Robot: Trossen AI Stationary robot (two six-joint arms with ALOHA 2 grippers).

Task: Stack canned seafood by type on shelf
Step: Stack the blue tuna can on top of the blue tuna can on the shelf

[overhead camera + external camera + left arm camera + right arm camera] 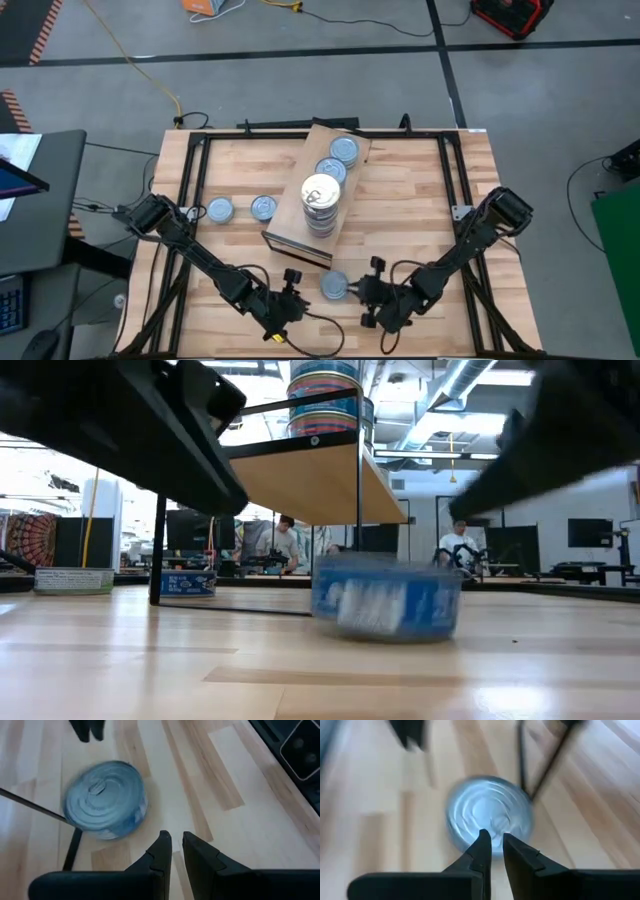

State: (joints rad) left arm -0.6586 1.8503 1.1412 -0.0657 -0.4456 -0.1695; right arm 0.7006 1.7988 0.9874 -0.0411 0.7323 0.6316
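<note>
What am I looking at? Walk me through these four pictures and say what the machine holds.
A two-armed robot works at a slatted wooden table. One picture looks straight down, one looks level across the tabletop, and two come from cameras on the wrists. A raised shelf carries a stack of tins topped by a pale pull-tab lid and two blue-grey tins. Two more blue-grey tins lie on the table, and a loose tin sits between the arms. The left pincer is nearly shut, the right pincer is partly open, and both hold nothing.

Blue-grey can, pale-wood shelf
</note>
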